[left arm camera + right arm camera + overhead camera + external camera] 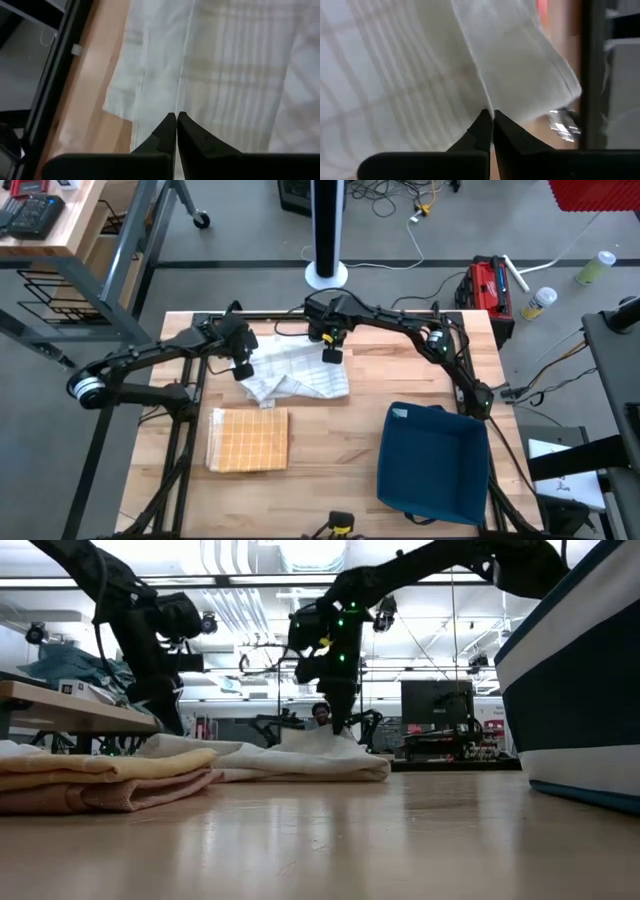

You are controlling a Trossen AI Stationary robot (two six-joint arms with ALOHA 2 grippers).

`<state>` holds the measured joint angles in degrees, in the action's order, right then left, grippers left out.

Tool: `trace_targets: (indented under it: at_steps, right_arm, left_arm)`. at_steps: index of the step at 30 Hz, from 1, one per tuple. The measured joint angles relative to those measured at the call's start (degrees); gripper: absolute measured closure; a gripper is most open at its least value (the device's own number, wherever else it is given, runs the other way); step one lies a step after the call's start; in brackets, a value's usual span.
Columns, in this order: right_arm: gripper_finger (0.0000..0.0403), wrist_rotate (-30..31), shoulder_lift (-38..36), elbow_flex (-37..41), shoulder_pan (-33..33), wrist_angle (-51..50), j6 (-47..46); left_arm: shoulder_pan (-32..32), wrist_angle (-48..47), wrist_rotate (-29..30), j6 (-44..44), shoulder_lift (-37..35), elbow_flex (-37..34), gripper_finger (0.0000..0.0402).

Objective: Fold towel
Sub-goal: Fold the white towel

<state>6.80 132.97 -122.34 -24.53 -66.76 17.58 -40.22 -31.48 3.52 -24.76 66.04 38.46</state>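
Two arms work over a wooden table [330, 470], both reaching to its far-centre area. A dark blue bin [432, 462] stands on the near right part of the table; in the low view its wall fills the right edge. A white towel [297, 370] with faint check stripes lies crumpled at the far centre of the table, between the two grippers. A folded yellow-orange towel [248, 440] lies flat on the near left, just near of the white towel and apart from it.

The left gripper [243, 367] sits at the left edge of the white towel. In the left wrist view its fingers [167, 131] are pressed together over a seam of the cloth, but the gripper is empty, above the white towel. The right gripper [331, 354] sits at the far right edge of the same towel. In the right wrist view its fingers [482, 129] meet tip to tip on a folded hem, pinching the white towel. In the low view, the cloth rises in a small peak under the right gripper.
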Motion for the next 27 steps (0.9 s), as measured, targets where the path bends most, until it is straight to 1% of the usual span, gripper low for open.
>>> trace_targets:
  at_steps: [4,7,9,11,15,19,22,24,25,27]
  right_arm:
    - [0.0402,0.91,-0.39,-2.44,-0.14,-0.85,-0.02]
    - [0.0402,1.24,-0.33,-3.45,-0.15,-1.11,-0.02]
    - [0.0402,2.59,-0.44,-4.05,-0.15,-0.92,0.0]
    - [0.0403,3.72,-0.53,-4.7,-0.13,-1.26,0.07]
    - [0.0403,3.8,-0.55,-5.98,-0.17,-2.39,0.47]
    - [0.0403,3.81,-0.55,-6.82,-0.15,-2.99,1.35]
    - [0.0403,3.8,-0.55,-6.93,-0.09,-3.15,1.8]
    - [0.0403,3.84,-0.57,-6.93,-0.11,-3.52,2.05]
    - [0.0403,3.83,-0.65,-6.93,-0.11,-3.48,2.05]
    - [0.0403,3.84,-0.95,-6.93,-0.3,-3.48,2.36]
  left_arm:
    - [-0.4,0.17,-0.05,-0.45,2.01,-0.02,0.0377]
    - [-0.44,1.39,-2.51,-0.51,4.81,-0.04,0.0354]
    - [-0.44,2.28,-3.6,-0.64,6.68,-0.07,0.0336]
    - [-0.58,3.47,-3.75,-1.28,9.04,-0.07,0.032]
    - [-1.16,5.61,-4.09,-2.25,12.81,-0.13,0.0292]
    - [-2.33,8.06,-4.19,-3.08,16.03,-0.21,0.0277]
    - [-3.15,8.35,-4.48,-4.32,17.28,0.15,0.0276]
    - [-3.18,8.33,-4.5,-6.18,17.65,0.31,0.029]
    - [-3.18,8.02,-4.55,-7.29,17.31,0.31,0.0306]
    - [-3.15,7.6,-4.55,-9.0,16.55,0.6,0.0357]
